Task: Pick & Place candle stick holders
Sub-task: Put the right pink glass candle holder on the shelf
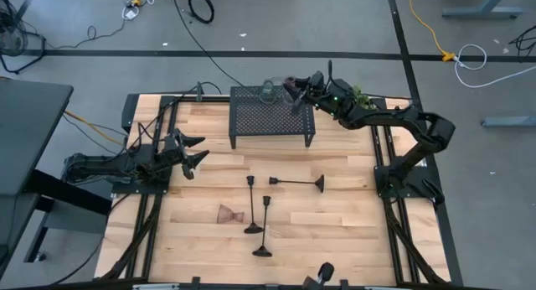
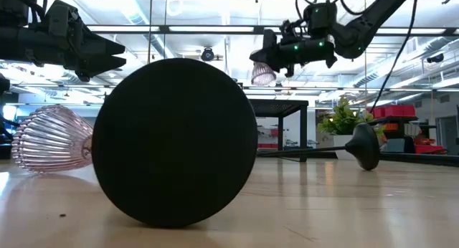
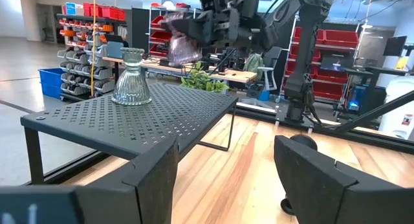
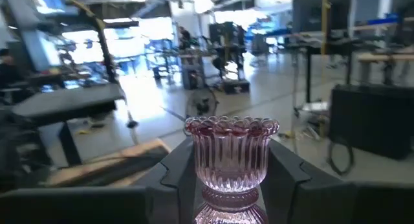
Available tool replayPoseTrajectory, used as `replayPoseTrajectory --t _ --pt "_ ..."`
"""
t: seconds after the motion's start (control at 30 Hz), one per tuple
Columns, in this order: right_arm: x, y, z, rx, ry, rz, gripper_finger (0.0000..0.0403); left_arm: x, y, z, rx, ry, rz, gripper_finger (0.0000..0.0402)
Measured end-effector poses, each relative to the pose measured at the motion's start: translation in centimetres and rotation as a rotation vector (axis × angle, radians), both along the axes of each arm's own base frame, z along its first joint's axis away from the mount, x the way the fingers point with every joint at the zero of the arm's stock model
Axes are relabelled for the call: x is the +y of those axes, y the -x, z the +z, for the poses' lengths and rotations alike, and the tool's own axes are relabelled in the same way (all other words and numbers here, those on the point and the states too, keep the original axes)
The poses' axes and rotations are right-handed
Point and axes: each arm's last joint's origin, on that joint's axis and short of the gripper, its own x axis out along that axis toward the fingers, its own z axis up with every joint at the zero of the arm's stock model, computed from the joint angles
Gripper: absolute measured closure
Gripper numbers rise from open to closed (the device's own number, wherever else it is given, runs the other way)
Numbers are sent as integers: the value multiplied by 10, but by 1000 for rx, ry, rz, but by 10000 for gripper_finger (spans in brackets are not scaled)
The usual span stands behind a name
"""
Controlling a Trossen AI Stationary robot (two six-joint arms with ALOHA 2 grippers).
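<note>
Pink ribbed glass fills our right wrist view: a pinkish holder (image 4: 231,166) sits clamped between the right gripper's (image 1: 295,95) fingers, cup end up. We see that arm rising high from its base, elbow bent, reaching to the black mesh rack (image 1: 272,114), and the gripper hangs above the rack's top near its right end. In the low view the glass is lifted clear of the rack.

On the rack's top stands a greenish glass holder (image 3: 131,78), upright, left of the held one.

Over on the rack's left, the left arm lies level above the wooden worktop (image 1: 352,227), pointing toward the rack, and the left gripper (image 1: 195,152) has its fingers apart and holds nothing.

In front of the rack, three black stems lie on the worktop: one lying stem (image 1: 296,183) nearest the rack, and two others (image 1: 254,206) (image 1: 264,230) farther out. A second pinkish holder (image 1: 230,214) lies on its side just left of those.
</note>
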Motion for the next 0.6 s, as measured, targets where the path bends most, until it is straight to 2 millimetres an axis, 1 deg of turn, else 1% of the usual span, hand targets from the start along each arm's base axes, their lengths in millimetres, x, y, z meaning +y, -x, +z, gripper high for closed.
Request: replayPoseTrajectory --t 0.13,0.3,0.37,0.43,0.6 --pt "-7 10 -6 -55 5 -21 280 0 0 0 0 0 0 147" --pt "-9 32 -25 -136 -5 -74 280 0 0 0 0 0 0 147" --pt "-8 40 -33 -156 -35 -98 280 0 0 0 0 -1 0 147" --pt "-6 44 -39 -151 -45 -102 280 0 0 0 1 -1 3 147" --pt "-3 43 -40 -137 -11 -158 280 0 0 0 0 -1 3 147"
